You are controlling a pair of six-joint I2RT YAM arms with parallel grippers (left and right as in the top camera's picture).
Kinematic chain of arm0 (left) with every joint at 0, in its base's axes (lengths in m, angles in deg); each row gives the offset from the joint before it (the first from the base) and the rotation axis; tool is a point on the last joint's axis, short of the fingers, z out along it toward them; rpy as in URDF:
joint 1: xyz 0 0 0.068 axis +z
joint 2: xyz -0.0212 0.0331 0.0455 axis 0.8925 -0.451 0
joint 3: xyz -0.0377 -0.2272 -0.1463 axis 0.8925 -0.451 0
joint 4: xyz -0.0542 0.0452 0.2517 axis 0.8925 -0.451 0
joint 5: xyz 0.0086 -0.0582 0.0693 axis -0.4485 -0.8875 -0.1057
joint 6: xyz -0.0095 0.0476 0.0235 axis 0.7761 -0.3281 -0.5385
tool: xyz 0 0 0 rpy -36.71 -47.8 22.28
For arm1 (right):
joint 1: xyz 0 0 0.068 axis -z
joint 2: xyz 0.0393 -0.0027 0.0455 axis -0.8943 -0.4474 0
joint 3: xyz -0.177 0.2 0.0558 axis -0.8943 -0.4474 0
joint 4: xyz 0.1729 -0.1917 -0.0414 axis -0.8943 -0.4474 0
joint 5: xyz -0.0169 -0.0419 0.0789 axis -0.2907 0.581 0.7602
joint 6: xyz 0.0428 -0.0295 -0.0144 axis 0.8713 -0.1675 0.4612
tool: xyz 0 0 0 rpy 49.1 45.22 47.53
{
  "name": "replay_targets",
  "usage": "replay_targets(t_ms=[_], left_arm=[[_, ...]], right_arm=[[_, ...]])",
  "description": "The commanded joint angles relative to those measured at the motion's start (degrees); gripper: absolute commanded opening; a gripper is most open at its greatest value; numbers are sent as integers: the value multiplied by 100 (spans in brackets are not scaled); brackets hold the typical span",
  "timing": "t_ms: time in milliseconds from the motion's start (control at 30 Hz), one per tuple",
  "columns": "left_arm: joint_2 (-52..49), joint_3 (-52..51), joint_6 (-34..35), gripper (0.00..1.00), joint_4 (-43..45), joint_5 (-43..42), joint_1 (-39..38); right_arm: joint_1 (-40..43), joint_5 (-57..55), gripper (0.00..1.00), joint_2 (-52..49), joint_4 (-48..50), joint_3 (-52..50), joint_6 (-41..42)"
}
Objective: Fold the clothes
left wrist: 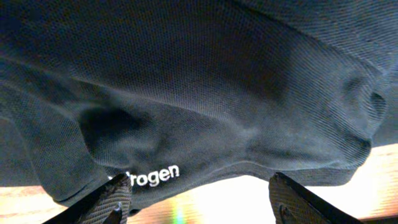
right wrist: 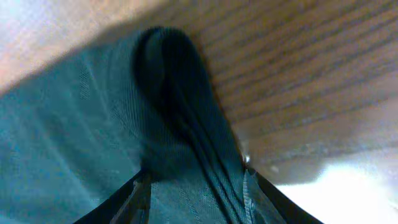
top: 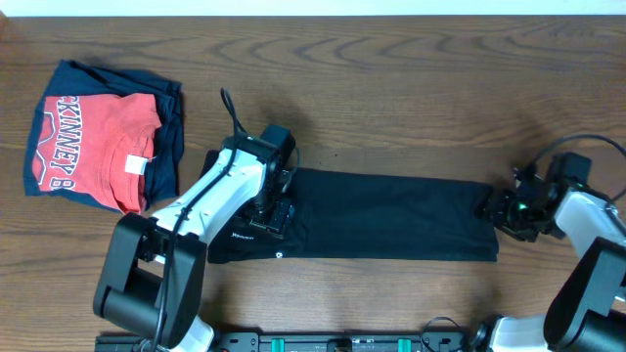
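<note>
The black shirt (top: 391, 215) lies on the table as a long flat strip running left to right. My left gripper (top: 278, 211) is down over its left end. In the left wrist view the fingers (left wrist: 205, 202) are wide apart and hold nothing, and the shirt's edge (left wrist: 205, 106) with white lettering lies just ahead of them. My right gripper (top: 501, 207) is at the strip's right end. In the right wrist view its fingers (right wrist: 198, 196) are part open around a bunched ridge of the black fabric (right wrist: 180, 124).
A red T-shirt with white block letters (top: 93, 142) lies on a folded navy-blue garment (top: 172, 110) at the back left. The wooden table (top: 411, 98) surrounds the strip. The arm bases stand at the front edge.
</note>
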Motion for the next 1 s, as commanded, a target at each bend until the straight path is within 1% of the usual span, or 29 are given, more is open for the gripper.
replay_targets(t_ms=[0, 33, 100, 167, 200, 333, 433, 567, 633, 700, 767, 800, 867, 900, 967], left_arm=[[247, 122, 4, 72, -31, -13, 31], [306, 129, 4, 72, -33, -11, 31], [426, 136, 4, 73, -28, -11, 31], [551, 136, 4, 76, -22, -13, 31], [616, 136, 4, 77, -13, -13, 31], [811, 136, 4, 82, 52, -11, 31], [833, 136, 4, 83, 72, -11, 31], [833, 136, 4, 83, 74, -11, 31], [833, 136, 2, 83, 92, -11, 31], [833, 136, 2, 83, 103, -11, 31], [833, 136, 2, 83, 114, -11, 31], [833, 136, 4, 83, 118, -11, 31], [833, 136, 2, 83, 118, -11, 31], [833, 136, 2, 83, 118, -11, 31], [835, 146, 4, 83, 114, -11, 31]], right_arm=[[525, 673, 52, -334, 48, -190, -214], [702, 850, 55, -334, 24, -157, -219], [977, 1023, 59, -334, -24, -149, -310], [1108, 994, 63, -345, -109, -157, -474], [1123, 957, 64, -350, -149, -170, -496], [942, 750, 63, -389, -170, -350, -494], [787, 533, 55, -391, -57, -570, -494], [726, 542, 41, -391, 111, -885, -564], [728, 455, 40, -391, 210, -1010, -579], [730, 330, 30, -391, 225, -1027, -575], [732, 385, 24, -389, 308, -1016, -575], [732, 444, 18, -389, 369, -1005, -575], [756, 754, 2, -378, 557, -938, -577], [769, 885, 1, -372, 599, -896, -577], [833, 1032, 1, -334, 599, -765, -494]])
